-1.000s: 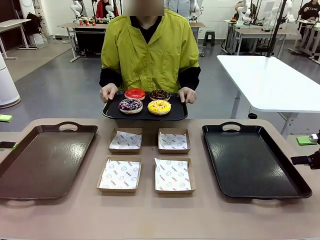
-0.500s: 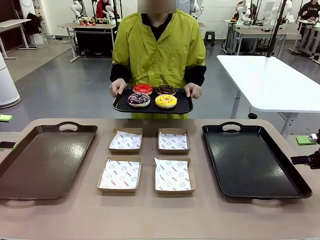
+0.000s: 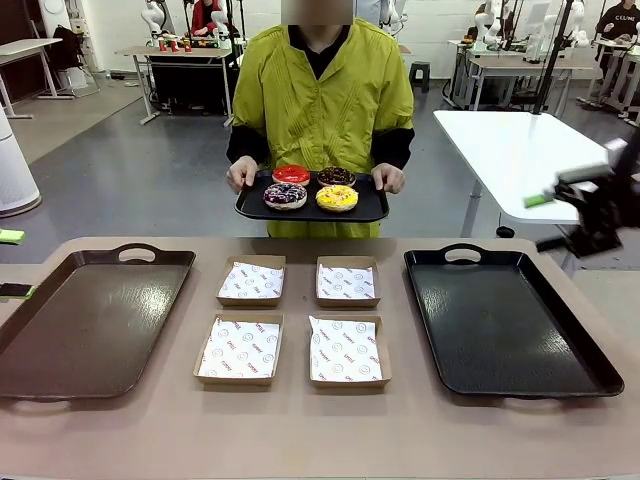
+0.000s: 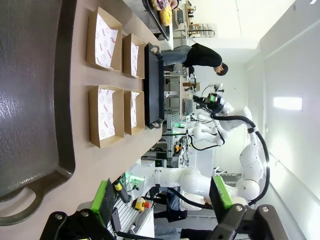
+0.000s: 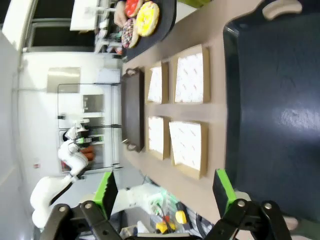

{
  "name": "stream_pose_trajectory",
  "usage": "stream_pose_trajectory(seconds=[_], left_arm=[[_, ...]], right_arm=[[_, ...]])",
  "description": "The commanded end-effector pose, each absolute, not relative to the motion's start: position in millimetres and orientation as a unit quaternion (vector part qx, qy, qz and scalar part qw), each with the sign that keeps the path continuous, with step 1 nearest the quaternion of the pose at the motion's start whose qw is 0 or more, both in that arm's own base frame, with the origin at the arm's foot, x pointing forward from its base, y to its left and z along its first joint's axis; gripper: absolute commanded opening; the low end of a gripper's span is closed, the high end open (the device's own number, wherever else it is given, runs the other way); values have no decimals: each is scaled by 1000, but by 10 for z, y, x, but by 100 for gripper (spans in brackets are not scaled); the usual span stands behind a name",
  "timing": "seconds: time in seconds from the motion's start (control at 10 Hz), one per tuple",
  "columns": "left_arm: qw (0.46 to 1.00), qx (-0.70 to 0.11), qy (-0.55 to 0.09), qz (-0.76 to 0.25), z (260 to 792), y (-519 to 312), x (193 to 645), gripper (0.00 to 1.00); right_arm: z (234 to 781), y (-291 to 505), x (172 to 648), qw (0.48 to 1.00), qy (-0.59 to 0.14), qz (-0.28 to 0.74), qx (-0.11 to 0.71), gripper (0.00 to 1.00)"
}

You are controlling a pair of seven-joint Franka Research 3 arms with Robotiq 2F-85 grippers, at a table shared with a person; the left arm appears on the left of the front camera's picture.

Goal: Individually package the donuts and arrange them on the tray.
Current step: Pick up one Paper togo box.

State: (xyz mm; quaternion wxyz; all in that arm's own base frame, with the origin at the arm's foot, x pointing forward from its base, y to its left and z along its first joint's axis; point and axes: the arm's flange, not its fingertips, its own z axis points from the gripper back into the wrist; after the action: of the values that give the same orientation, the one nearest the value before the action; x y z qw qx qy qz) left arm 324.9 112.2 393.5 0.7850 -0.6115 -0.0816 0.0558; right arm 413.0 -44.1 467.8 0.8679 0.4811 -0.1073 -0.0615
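On the tan surface, a brown tray, four paper-lined boxes and a black tray are lying side by side. Beyond the far edge a person is holding the four donuts on a small dark tray. Left wrist view: the left claw is hanging spread apart, empty. Right wrist view: the right claw is gaping too, gripping nothing.

The black right gripper sits blurred at the right edge of the front frame, above centre. Its green-padded fingers point toward picture left and are spread apart. The black left gripper peeks in at the left edge, mid-height, also parted. In each wrist frame the two green pads stand wide apart along the bottom, gripping nothing.
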Motion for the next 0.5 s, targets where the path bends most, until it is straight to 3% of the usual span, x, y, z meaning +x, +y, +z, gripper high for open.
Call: stream_pose_trajectory(seconds=[0.0, 0.4], left_arm=[[781, -615, -87, 60, 3951, 1127, 3262, 100], [781, -615, -87, 60, 3951, 1127, 3262, 100]], right_arm=[[4792, 38, 4613, 911, -65, -77, 401, 100], [4720, 1280, 5096, 974, -72, -76, 202, 100]])
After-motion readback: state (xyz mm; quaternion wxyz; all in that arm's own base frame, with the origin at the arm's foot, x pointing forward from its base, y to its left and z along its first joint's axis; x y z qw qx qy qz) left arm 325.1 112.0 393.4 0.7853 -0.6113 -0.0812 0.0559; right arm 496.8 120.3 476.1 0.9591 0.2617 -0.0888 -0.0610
